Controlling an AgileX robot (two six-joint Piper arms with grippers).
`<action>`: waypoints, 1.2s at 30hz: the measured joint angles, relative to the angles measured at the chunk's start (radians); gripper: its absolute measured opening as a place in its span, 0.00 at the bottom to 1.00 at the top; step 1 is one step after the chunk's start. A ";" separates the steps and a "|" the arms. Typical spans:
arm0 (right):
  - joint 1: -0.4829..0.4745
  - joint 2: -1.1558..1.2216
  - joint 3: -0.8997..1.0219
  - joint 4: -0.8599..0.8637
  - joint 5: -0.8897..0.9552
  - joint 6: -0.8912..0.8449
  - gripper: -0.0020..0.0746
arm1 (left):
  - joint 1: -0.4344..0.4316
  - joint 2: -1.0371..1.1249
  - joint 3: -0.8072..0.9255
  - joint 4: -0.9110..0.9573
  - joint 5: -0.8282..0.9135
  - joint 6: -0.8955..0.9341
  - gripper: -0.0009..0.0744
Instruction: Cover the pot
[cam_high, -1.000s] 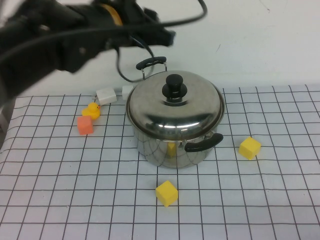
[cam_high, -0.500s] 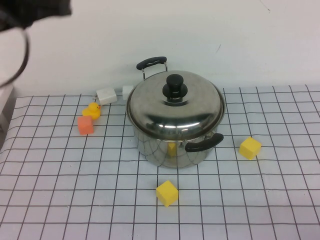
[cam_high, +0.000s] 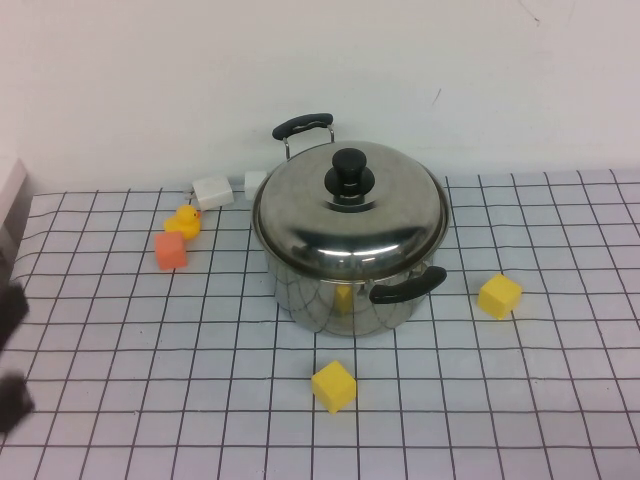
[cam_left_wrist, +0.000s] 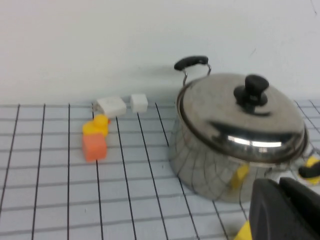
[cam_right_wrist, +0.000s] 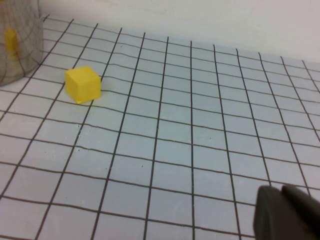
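The large steel pot (cam_high: 340, 290) with two black side handles stands mid-table. The domed steel lid (cam_high: 350, 215) with a black knob (cam_high: 349, 172) sits on it, closing it. The left wrist view shows the pot (cam_left_wrist: 210, 165) and the lid (cam_left_wrist: 240, 117) from the left. My left gripper (cam_left_wrist: 282, 189) is shut and empty, well clear of the pot; part of the left arm (cam_high: 12, 400) shows at the table's left edge. My right gripper (cam_right_wrist: 285, 197) is shut and empty, low over the table to the pot's right, where the pot wall (cam_right_wrist: 17, 45) is just in view.
A yellow cube (cam_high: 333, 386) lies in front of the pot and another (cam_high: 499, 295) to its right. An orange cube (cam_high: 170, 250), a yellow duck (cam_high: 184, 219) and two white blocks (cam_high: 212, 191) lie at the back left. A wall stands behind.
The left arm has withdrawn from above the pot's back left, out of the top of the view, and now shows low at the left edge. The lid has stayed on the pot.
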 joint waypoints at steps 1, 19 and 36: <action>0.000 0.000 0.000 0.000 0.000 0.000 0.04 | 0.000 -0.034 0.046 -0.001 -0.016 -0.006 0.01; 0.000 0.000 0.000 0.000 0.000 0.000 0.04 | 0.000 -0.166 0.262 0.002 -0.025 -0.017 0.01; 0.000 0.000 0.000 0.000 0.000 0.000 0.04 | 0.265 -0.403 0.345 -0.141 -0.011 0.108 0.01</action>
